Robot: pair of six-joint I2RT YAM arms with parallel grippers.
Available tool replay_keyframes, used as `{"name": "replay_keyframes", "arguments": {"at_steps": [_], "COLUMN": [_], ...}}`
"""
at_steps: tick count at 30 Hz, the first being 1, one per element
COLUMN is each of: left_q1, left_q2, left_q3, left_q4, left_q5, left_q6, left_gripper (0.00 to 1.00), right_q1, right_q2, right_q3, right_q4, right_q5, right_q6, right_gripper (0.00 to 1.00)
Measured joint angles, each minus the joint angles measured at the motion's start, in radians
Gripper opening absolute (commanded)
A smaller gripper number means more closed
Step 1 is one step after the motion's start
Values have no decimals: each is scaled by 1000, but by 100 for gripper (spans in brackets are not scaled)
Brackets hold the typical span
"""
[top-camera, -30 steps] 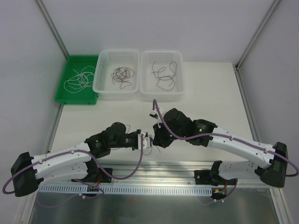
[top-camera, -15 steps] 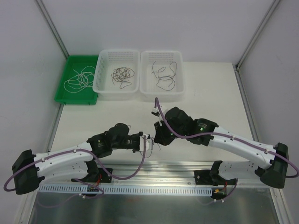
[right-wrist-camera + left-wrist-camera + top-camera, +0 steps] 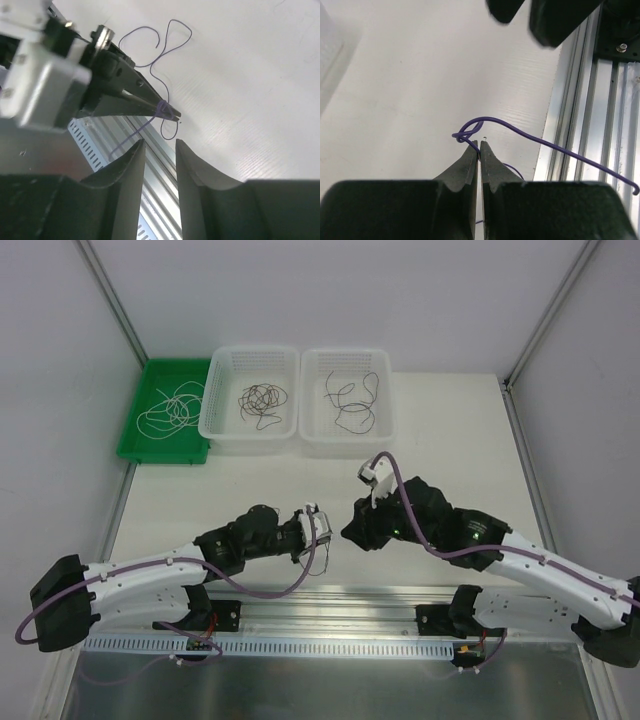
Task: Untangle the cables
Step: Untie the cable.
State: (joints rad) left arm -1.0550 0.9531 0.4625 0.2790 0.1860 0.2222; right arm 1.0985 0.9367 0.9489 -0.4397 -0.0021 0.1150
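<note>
The left gripper is pinched tight on a thin purple cable, right at a small knot. The cable loops over the table by the near edge. The right gripper is just beside it, fingers apart, holding nothing. More cables lie in white baskets and a green tray.

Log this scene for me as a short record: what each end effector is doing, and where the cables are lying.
left end effector: shut on a thin purple cable, pinched at the fingertips beside a small loop
right end effector: open, empty, facing the pinched spot
green tray: whitish cable in loose loops
left white basket: dark tangle
right white basket: dark cable loops
</note>
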Motion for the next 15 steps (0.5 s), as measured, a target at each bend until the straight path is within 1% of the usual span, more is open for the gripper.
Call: {"name": "replay_keyframes", "arguments": {"at_steps": [3, 7, 10, 15], "left_q1": [0, 0, 0, 0], "left_q2": [27, 45, 55, 58], "left_q3": [0, 6, 26, 57], "left_q4": [5, 5, -3, -16], "left_q5": [-47, -108, -139, -146], "left_q6": [-85, -188, -252, -323], "left_gripper": [0, 0, 0, 0], "right_q1": [11, 34, 44, 47], "right_q2": [-65, -120, -104, -12], "right_q3": [-16, -34, -35, -58], "right_q4": [23, 71, 108, 179], "right_q5": [38, 47, 38, -8], "right_q6": [-3, -9, -9, -1], "right_gripper": [35, 34, 33, 26]}}
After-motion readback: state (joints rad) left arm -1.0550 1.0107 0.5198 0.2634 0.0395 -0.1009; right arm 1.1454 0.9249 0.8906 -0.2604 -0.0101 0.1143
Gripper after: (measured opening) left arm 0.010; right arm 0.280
